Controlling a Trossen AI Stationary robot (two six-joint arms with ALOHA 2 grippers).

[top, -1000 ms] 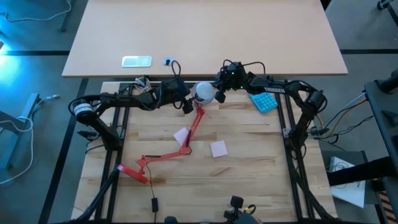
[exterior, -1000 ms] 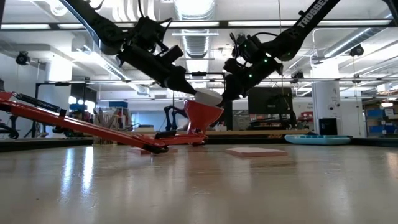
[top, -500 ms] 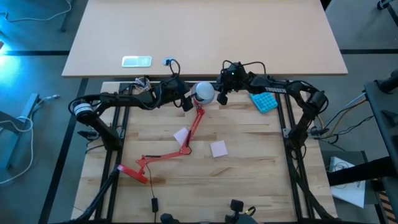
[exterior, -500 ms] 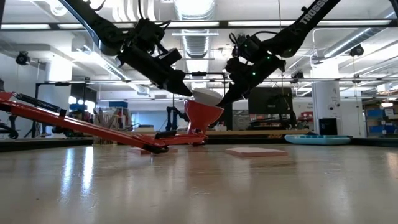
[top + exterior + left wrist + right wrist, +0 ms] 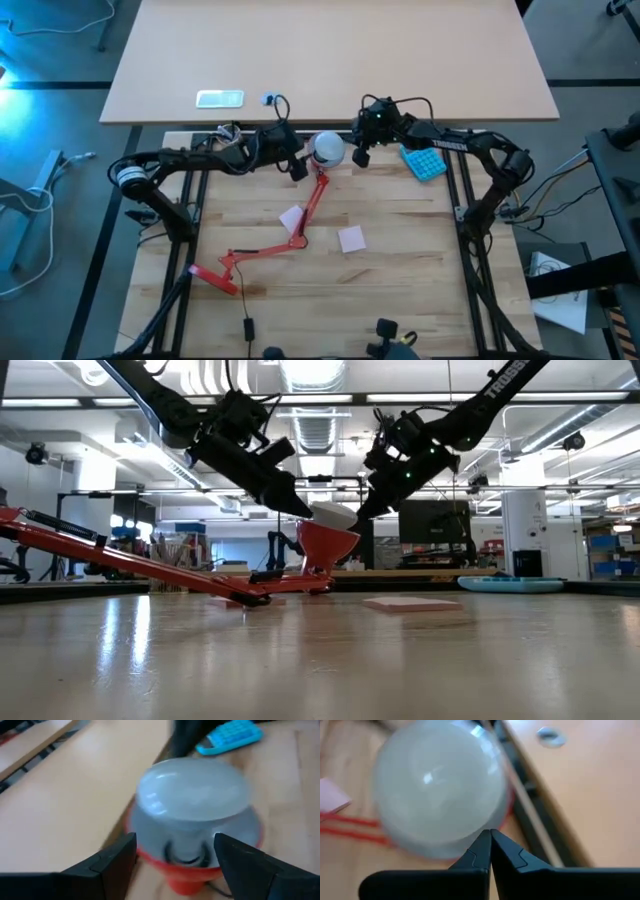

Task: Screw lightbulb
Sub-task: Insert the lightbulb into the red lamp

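We judge the lightbulb (image 5: 328,147), sitting in the red lamp's shade (image 5: 327,544) at upper centre of the high view, to be light, smooth and breakable, best turned by gentle pressure around its widest part. The left gripper (image 5: 176,851) reaches in from the left, fingers spread wide about the shade. The right gripper (image 5: 490,844), fingertips pinched together and empty, hangs just right of the bulb.

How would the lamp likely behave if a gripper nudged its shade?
The lamp would probably swing or tip: the shade sits at the end of thin, jointed red arms. It looks light, so a nudge could slide it across the smooth table. The bulb sits in the shade between the left gripper and right gripper, so it could get jolted.
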